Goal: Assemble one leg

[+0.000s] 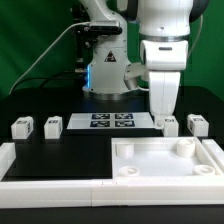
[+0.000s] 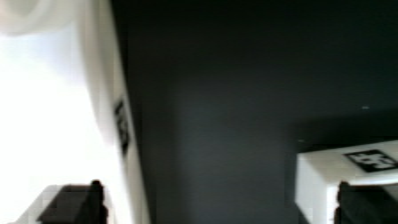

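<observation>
Currently the approach step is judged in hand: the hand (image 1: 162,114), jaws spread and empty, hovers low over the tabletop (image 1: 60,145) just beside the leg (image 1: 171,124), so the next move calls for centring over that leg, descending and closing.

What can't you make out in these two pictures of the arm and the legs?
Gripper: exterior view, fingertips too small and dark against the table; open or shut unclear.
Leg: wrist view, cut off by the picture's edge, tag partly shown.
Marker board tags: exterior view, too small to read.
White shape: wrist view, blurred and glaring; unidentifiable.
</observation>
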